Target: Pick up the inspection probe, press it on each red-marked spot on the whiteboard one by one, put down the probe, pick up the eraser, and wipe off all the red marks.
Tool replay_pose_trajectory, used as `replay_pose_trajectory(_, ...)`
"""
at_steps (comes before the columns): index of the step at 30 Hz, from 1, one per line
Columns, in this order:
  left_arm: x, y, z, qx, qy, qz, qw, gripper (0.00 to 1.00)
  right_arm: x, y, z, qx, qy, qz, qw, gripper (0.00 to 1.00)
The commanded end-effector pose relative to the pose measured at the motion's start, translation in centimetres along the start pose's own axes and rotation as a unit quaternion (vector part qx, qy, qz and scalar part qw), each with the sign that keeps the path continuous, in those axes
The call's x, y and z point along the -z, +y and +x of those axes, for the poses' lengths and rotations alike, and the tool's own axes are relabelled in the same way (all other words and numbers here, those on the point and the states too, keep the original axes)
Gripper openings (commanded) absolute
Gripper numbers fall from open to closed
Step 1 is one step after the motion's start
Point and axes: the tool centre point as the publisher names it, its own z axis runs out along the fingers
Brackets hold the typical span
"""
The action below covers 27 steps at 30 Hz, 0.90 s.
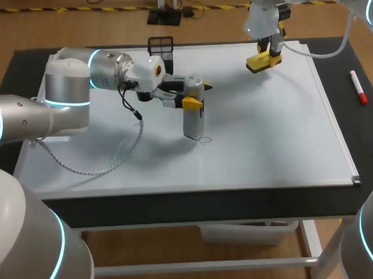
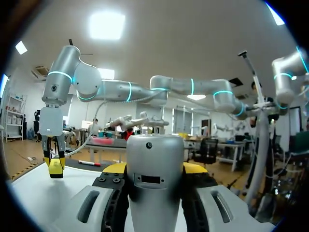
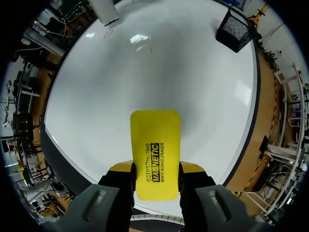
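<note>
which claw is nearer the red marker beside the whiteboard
Right. The right claw, holding the eraser, is over the far right of the whiteboard, toward the red marker; the left claw is mid-board, holding the probe.

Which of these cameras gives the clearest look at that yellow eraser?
The right wrist view: the eraser fills the middle, large and close, clamped between the fingers above the whiteboard. The head view shows it small, near the board's far edge. The left wrist view shows it tiny and far off.
</note>
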Motion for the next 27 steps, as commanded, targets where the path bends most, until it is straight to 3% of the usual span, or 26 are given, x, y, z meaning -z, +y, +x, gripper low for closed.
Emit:
replay_pose_trajectory(1, -0.4, 0.6, -0.7, 0.001, 0.021, 0.003, 1.000, 0.00, 0.2, -0.1, -0.1, 0.001, 0.003, 0.001, 1.000, 0.00)
replay_pose_trajectory(27, -2.6, 2.7, -1.3, 0.012, 0.057, -0.012, 0.998, 0.00, 0.2, -0.1, -0.1, 0.001, 0.003, 0.001, 1.000, 0.00)
